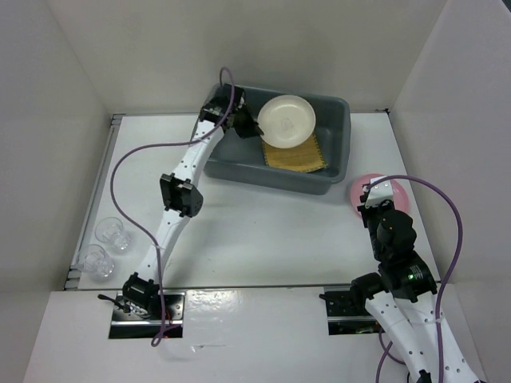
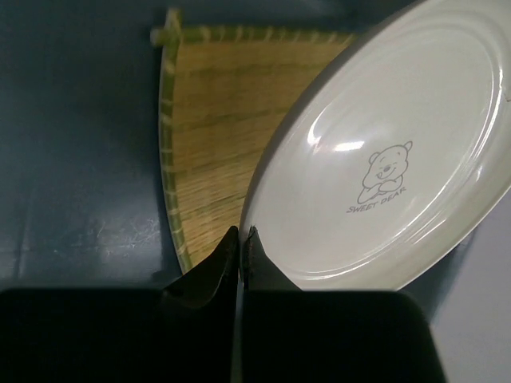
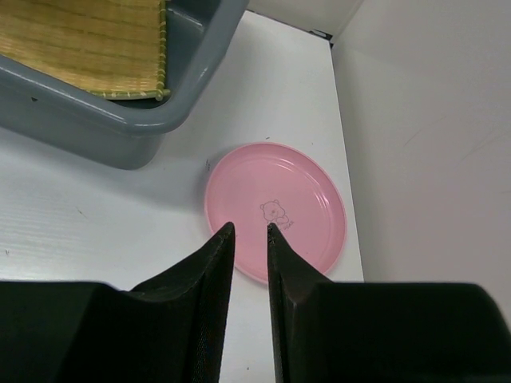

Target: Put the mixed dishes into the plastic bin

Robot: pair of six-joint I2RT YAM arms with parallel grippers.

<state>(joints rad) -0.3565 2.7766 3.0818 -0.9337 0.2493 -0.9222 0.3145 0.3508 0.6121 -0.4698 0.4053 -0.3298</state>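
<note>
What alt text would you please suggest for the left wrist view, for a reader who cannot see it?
The left end effector, shut on the rim of a cream plate printed with a small bear and SWEET BEAR, holds it over a yellow bamboo mat lying in the dark grey bin.

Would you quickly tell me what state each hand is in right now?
Left hand: closed on the rim of the cream plate.
Right hand: slightly open, empty, above the pink plate.
</note>
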